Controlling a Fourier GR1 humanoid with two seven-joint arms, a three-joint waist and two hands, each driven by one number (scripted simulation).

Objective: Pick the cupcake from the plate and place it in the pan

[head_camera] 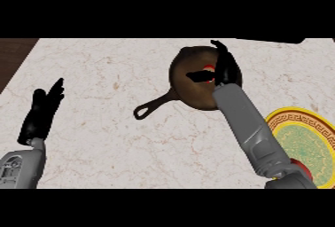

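Right robot hand point(221, 66) over the pan point(189, 91), fingers open above the cupcake point(208, 71). Left robot hand point(43, 113) rests open at the surface's point(118, 146) left.

views: one only, head view, so no overlap w/ another cam
position: above the tabletop point(111, 66), at robot's head height
facing: steeply down and fwd; forearms enter from lower edge
mirroring: none; right hand point(222, 66) at view's right, left hand point(42, 113) at view's left
nearness: close enough that the tabletop fills nearly the whole frame
far edge: tabletop's back edge near the top, pan point(189, 91) just below it, centre-right
left limit: dark wood strip point(13, 55) past tabletop's edge, upper-left
right limit: plate point(282, 119) cut off by the right edge
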